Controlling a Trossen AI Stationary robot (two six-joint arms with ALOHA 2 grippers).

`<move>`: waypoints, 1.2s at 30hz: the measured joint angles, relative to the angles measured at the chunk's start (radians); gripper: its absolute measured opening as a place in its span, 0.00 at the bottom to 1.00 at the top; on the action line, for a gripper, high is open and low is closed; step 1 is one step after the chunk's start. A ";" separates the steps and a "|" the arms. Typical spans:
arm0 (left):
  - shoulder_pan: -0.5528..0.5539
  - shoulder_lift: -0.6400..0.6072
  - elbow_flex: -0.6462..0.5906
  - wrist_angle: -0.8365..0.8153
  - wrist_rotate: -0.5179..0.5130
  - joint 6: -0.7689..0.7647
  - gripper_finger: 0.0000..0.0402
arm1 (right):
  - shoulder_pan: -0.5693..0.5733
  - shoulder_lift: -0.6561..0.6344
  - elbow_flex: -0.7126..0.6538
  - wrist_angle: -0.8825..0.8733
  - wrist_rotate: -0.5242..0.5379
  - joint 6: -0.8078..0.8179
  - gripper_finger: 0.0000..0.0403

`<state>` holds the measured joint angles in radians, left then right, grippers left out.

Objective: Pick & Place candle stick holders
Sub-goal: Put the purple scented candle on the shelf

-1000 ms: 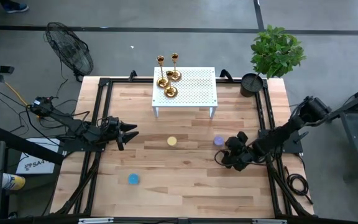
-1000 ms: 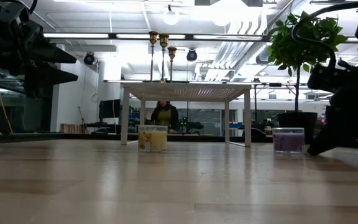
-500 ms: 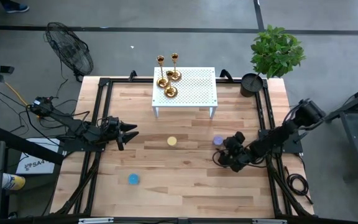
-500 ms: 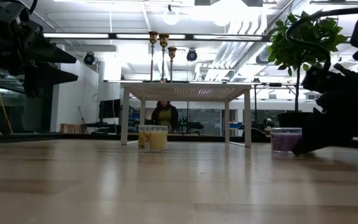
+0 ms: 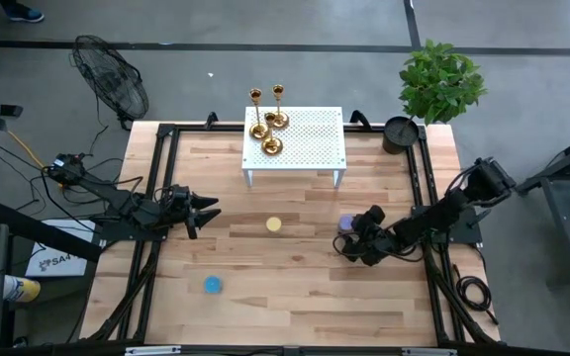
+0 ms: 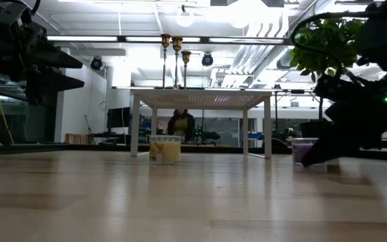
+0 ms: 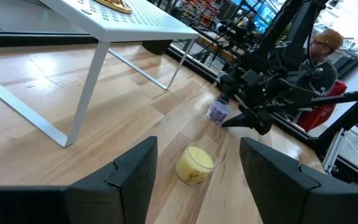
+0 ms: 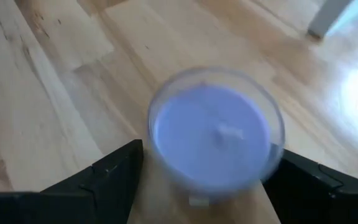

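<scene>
Both sets of jaws stand spread with nothing pinched: the right gripper sits low over the wooden table with its two dark fingers either side of the purple candle, jar between them but not clamped, while the left gripper hangs parted over the table's left half, well apart from any object, fingers wide in its wrist view. Largest first: wooden table with a black frame; on its far middle a white perforated stand on thin legs. On the table's far right corner, a potted plant; off the far left corner, a floor fan. Three gold candle stick holders stand upright, clustered touching or nearly so at the stand's far left corner; in the low view they show as thin stems above the stand top. Yellow candle sits on the table just in front of the stand, near centre; purple candle just beside the right gripper's tips; blue candle alone nearer the front left. A person shows beyond the table in the left wrist view.
</scene>
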<state>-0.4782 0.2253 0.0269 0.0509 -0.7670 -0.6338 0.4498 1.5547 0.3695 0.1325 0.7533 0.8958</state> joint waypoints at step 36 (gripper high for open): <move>0.000 0.000 0.000 0.000 0.000 0.000 0.56 | -0.085 -0.118 0.001 0.078 -0.215 -0.135 0.57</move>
<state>-0.4782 0.2253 0.0269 0.0509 -0.7670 -0.6338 0.3644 1.4365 0.3702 0.2105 0.5384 0.7611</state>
